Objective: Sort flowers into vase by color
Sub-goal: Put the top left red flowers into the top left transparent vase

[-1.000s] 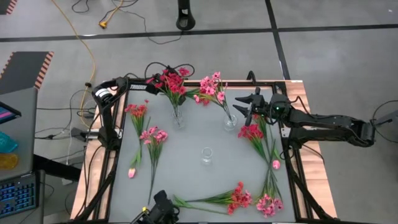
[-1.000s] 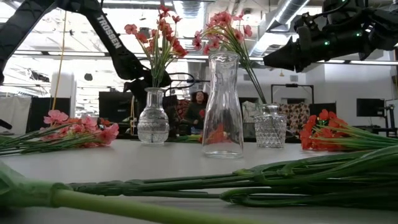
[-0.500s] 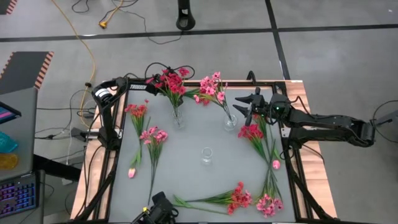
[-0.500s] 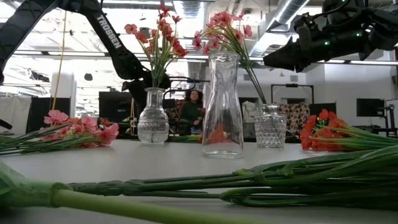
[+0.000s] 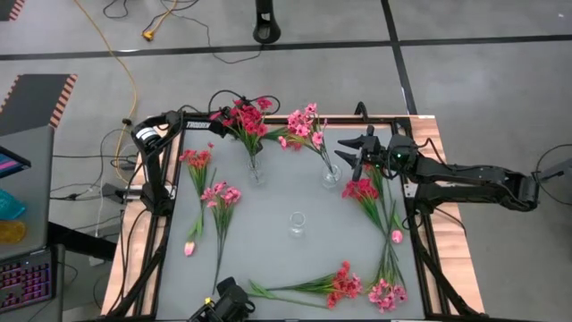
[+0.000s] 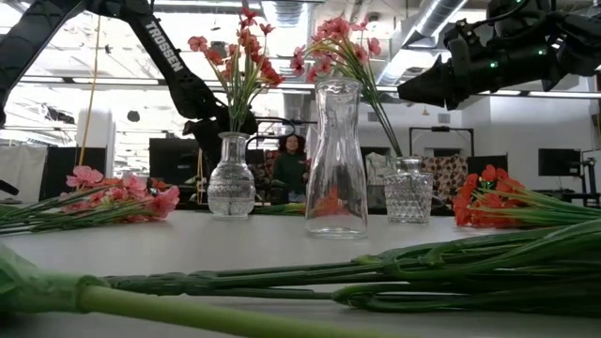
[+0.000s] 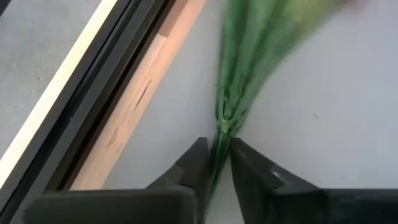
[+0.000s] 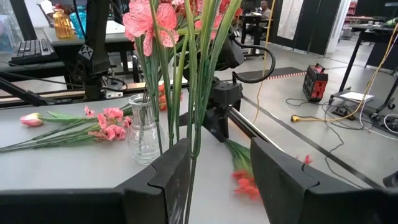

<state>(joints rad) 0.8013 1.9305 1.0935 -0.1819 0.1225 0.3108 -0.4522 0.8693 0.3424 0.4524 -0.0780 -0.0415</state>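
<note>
The left gripper (image 7: pixel 214 165) at the table's far edge is clamped on a red spray's stem (image 7: pixel 219 152). The right gripper (image 5: pixel 350 152) hovers with fingers apart beside the far right vase (image 5: pixel 332 174).

Three glass vases (image 5: pixel 297 224), two holding flowers (image 5: pixel 245 118); six sprays (image 5: pixel 220 195) loose on the table (image 5: pixel 268 255).

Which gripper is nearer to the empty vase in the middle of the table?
The right gripper looks nearer: it hovers past the far-right vase, diagonally off the empty vase. The left gripper sits at the far table edge, shut on a stem.
</note>
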